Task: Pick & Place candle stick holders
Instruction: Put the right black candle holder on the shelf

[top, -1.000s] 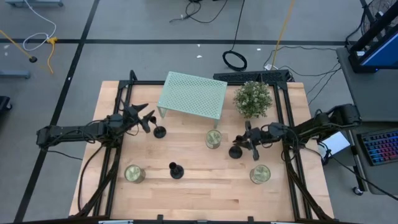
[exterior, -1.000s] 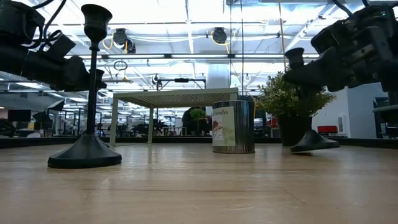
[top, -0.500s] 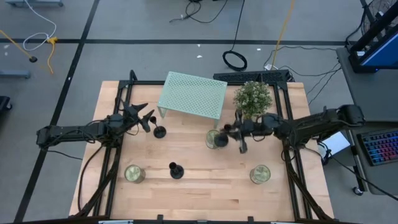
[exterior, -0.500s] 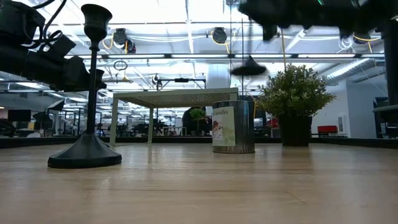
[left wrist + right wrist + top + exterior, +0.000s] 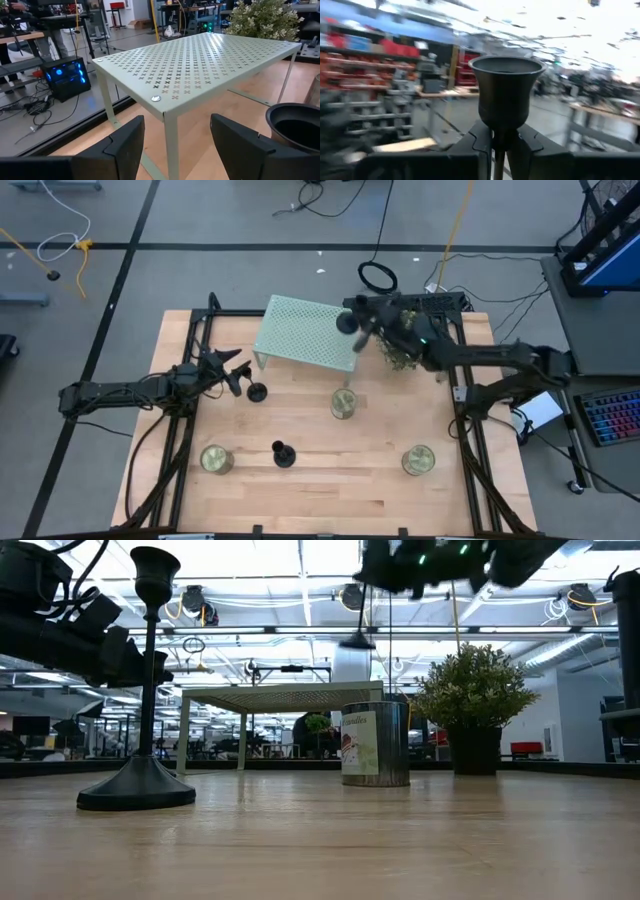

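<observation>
Three black candle stick holders show. One [image 5: 257,391] stands on its round base beside my open left gripper [image 5: 232,372]; its cup [image 5: 295,125] shows beside the open fingers in the left wrist view. One [image 5: 284,454] stands nearer the near edge. My right gripper [image 5: 372,315] is shut on the third holder [image 5: 347,322], high over the right end of the pale green mesh shelf [image 5: 308,330]. In the low view this holder's base [image 5: 357,640] hangs in the air below the gripper [image 5: 430,560]. My right gripper pinches the thin stem [image 5: 497,150] of the holder between its two fingers, right under the top cup [image 5: 506,90]. The fingers come from the table's right side and lie across the stem. The holder hangs about upright, its base [image 5: 357,640] lifted clear above the shelf.
Three pale greenish glass jars stand on the table: one at the middle [image 5: 343,403], one near left [image 5: 216,459], one near right [image 5: 418,460]. A potted plant [image 5: 405,340] stands at the far right beside the shelf. Black frame rails run along both sides.
My right gripper has lifted its holder off the table's right part. It has carried it up and toward the far left, past the middle jar and the plant, to above the shelf's right end. The holder has stayed in the shut fingers, clear of the table.
</observation>
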